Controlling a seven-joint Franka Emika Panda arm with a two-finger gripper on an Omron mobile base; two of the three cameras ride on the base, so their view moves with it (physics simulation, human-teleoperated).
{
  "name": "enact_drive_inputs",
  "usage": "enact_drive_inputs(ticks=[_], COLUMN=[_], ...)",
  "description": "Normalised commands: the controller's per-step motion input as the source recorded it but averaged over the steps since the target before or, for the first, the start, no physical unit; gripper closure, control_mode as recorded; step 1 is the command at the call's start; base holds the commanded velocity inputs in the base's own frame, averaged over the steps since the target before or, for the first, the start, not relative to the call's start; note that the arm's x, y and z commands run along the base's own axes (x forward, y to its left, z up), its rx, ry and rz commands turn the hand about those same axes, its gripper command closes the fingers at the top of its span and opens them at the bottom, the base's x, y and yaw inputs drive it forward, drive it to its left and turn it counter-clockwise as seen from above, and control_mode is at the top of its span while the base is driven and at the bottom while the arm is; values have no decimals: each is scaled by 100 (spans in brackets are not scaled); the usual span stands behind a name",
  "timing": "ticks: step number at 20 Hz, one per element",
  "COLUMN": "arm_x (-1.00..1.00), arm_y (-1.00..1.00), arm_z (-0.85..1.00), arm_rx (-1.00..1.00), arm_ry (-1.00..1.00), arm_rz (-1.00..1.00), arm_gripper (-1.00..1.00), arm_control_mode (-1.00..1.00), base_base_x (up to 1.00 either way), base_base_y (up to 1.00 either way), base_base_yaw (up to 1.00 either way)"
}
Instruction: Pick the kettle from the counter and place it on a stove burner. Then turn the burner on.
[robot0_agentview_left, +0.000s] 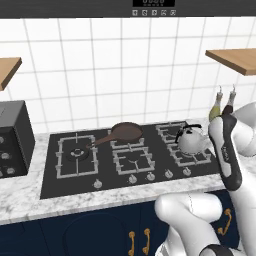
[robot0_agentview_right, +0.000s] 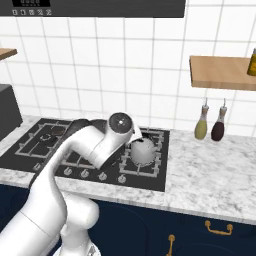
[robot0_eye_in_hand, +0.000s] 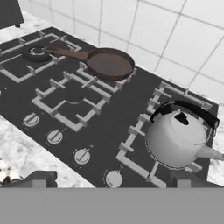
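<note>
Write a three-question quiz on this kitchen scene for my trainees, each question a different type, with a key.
1. True or false: the kettle stands on the counter.
2. Multiple choice: the frying pan sits (A) at the back of the cooktop, (B) on the wooden shelf, (C) on the counter.
3. Fill in: the claw is ____ and holds nothing.

Key: 1 false, it is on the right burner grate; 2 A; 3 open.

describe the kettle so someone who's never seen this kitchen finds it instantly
Find the black glass cooktop set into the marbled counter. The kettle sits on the grate at its right end, the end nearest the two bottles. It is squat, shiny silver, with a dark arched handle, unlike the flat brown frying pan.
</note>
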Motion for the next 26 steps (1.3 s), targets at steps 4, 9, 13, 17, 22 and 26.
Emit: enact_drive_inputs(ticks=[4, 9, 13, 17, 22, 26], arm_x=[-50, -42, -13, 0, 0, 11], arm_y=[5, 0, 0, 0, -1, 0], arm_z=[0, 0, 0, -7, -18, -47], arm_rx=[0, 0, 0, 1, 8, 15], arm_ry=[17, 21, 20, 12, 7, 10], arm_rz=[-35, -44, -42, -14, 1, 0], arm_gripper=[-100, -100, -100, -100, -100, -100], arm_control_mode=[-100, -100, -100, -100, -100, -100], base_base_x=[0, 0, 0, 0, 0, 0], base_base_y=[0, 0, 0, 0, 0, 0], base_base_yaw=[0, 0, 0, 0, 0, 0])
